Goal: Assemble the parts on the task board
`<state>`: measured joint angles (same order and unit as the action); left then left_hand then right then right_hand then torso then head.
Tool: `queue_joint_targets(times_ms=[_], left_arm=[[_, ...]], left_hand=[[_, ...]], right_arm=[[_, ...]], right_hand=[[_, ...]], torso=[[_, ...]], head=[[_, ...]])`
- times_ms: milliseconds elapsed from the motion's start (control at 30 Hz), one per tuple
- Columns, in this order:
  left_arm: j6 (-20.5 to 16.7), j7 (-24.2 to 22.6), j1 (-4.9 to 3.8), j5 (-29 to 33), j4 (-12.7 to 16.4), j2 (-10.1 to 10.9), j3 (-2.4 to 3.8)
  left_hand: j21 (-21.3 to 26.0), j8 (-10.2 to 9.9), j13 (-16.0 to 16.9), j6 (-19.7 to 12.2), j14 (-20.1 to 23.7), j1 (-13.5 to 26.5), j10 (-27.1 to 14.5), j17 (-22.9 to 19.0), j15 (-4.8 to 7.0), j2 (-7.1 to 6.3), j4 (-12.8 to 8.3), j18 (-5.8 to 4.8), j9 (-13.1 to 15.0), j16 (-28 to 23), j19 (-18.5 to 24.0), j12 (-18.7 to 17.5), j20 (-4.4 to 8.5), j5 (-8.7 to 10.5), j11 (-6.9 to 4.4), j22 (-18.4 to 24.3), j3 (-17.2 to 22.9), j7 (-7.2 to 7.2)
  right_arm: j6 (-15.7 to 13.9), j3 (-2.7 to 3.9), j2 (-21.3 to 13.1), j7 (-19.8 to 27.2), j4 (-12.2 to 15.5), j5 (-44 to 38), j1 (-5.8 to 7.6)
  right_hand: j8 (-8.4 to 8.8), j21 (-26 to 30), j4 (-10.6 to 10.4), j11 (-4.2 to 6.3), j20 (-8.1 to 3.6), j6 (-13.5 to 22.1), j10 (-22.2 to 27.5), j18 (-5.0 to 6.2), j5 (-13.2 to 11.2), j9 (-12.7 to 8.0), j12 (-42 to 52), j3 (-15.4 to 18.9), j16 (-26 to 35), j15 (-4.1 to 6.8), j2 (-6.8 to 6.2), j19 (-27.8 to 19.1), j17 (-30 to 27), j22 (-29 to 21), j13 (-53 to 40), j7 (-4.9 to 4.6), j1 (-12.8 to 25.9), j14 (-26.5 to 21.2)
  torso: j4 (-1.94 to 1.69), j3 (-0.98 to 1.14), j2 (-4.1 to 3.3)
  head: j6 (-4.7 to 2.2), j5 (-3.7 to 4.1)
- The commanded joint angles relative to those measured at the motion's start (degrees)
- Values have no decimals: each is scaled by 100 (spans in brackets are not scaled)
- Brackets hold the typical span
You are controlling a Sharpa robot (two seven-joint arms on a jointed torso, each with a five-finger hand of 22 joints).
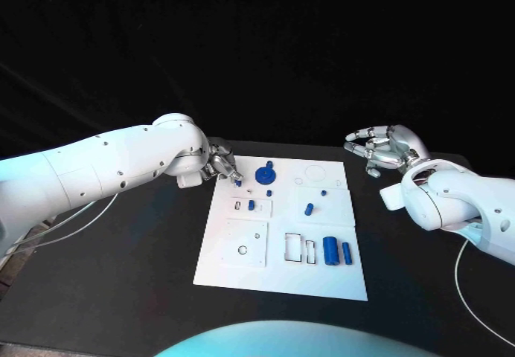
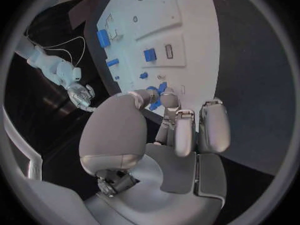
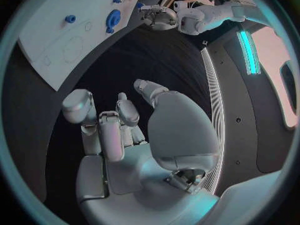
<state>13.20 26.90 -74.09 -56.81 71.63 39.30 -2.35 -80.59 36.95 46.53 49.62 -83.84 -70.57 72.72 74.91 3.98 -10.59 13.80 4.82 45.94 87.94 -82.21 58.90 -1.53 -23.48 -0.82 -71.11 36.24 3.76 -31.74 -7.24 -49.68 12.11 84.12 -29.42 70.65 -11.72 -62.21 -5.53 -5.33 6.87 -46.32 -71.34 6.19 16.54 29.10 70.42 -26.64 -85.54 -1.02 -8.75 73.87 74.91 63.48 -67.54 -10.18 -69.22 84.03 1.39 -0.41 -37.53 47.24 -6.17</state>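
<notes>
Now — left hand pinches blue part at task board | right hand spread, holding nothing

— What is the left hand holding?
— A small blue part, pinched at its fingertips over the task board's edge.
— Anything else blue?
— Other blue parts farther along the board.

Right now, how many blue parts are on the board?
8: two cylinders near right, a block in the middle, two small pieces left of it, one just beyond it, a disc far side, a piece at the left hand. Tiny ones may be hidden.
</notes>
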Motion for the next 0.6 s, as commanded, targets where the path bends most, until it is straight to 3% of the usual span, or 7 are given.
queue_joint_targets(times_ms=[33, 467, 600], left_arm=[[-348, -303, 36, -281, 205, 98, 2], [-530, -349, 205, -656, 753, 448, 1], [-526, -316, 239, -711, 862, 514, 1]], left_hand=[[-23, 38, 19, 49, -522, 7, 37, 1160, 43, -70, -1116, -100, -6, 20, -50, 29, -3, -32, -3, -17, 1149, 5], [-65, 44, 91, 120, -536, 54, 122, 1209, 62, -152, -1185, -115, -14, 47, -83, 92, 10, -89, -23, -95, 1226, -16], [-74, 42, 116, 140, -539, 70, 146, 1220, 66, -172, -1197, -118, -18, 54, -89, 111, 12, -113, -29, -110, 1244, -21]], right_arm=[[51, 0, -9, 37, 4, -13, -8], [54, -3, -21, 35, 4, -8, -29], [57, -3, -18, 35, 2, -5, -38]], right_hand=[[-35, 34, -38, 32, -40, 6, -3, 74, 33, 0, -11, 10, 24, 44, -3, 13, 454, 1, 4, 13, 52, 329], [-35, 34, -38, 32, -40, 6, -3, 74, 33, 0, -11, 10, 24, 44, -3, 13, 454, 1, 4, 13, 52, 329], [-35, 34, -38, 32, -40, 6, -3, 74, 33, 0, -11, 10, 24, 44, -3, 13, 454, 1, 4, 13, 52, 329]], torso=[[1, -3, -4], [-10, 7, -3], [4, 2, -7]], head=[[8, 0], [21, -33], [30, -36]])
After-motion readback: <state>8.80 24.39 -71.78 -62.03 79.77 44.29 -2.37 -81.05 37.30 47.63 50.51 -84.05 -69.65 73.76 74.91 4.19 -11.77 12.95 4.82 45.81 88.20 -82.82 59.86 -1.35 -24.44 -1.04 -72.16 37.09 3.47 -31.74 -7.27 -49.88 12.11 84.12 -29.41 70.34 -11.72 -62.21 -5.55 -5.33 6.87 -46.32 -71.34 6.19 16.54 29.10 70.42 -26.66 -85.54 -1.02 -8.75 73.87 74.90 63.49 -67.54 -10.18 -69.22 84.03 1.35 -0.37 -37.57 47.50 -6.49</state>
